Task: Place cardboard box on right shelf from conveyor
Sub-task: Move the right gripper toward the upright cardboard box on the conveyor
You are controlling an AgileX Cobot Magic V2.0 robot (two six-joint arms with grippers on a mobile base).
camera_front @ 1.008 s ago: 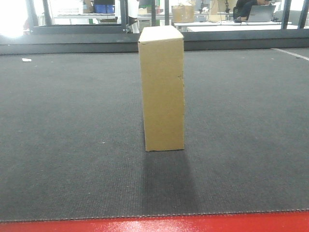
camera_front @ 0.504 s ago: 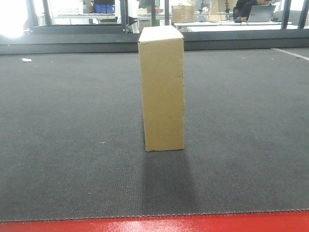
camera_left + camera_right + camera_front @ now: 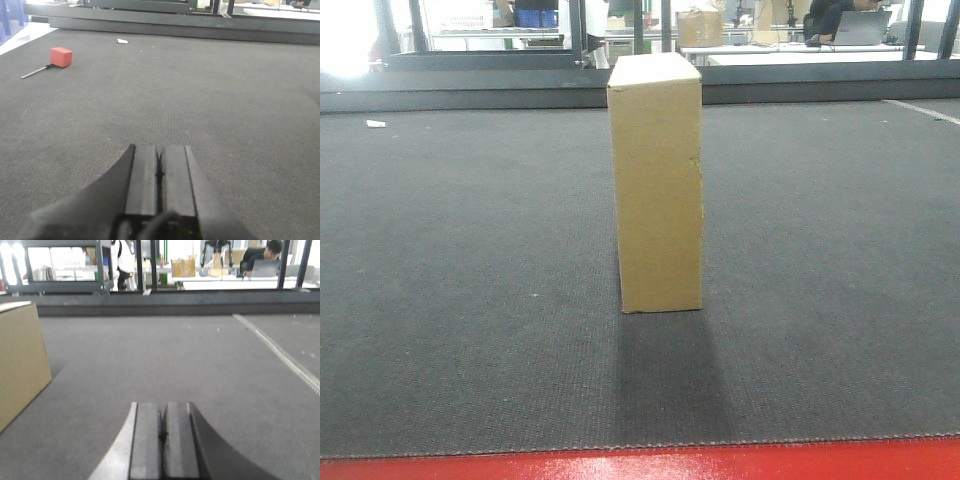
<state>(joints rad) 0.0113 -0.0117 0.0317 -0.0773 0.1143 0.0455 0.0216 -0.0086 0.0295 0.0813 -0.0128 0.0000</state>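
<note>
The box (image 3: 660, 185) stands ungrasped on the conveyor (image 3: 470, 250), at nine o'clock from the right pincer (image 3: 164, 432); that one and the left pincer (image 3: 160, 172) are closed, empty; next, probably open and flank it.

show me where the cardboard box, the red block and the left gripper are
cardboard box (image 3: 660, 190): front view, middle of its tan near face
red block (image 3: 61, 56): left wrist view, its front face
left gripper (image 3: 160, 150): left wrist view, seam between the shut fingertips
</note>
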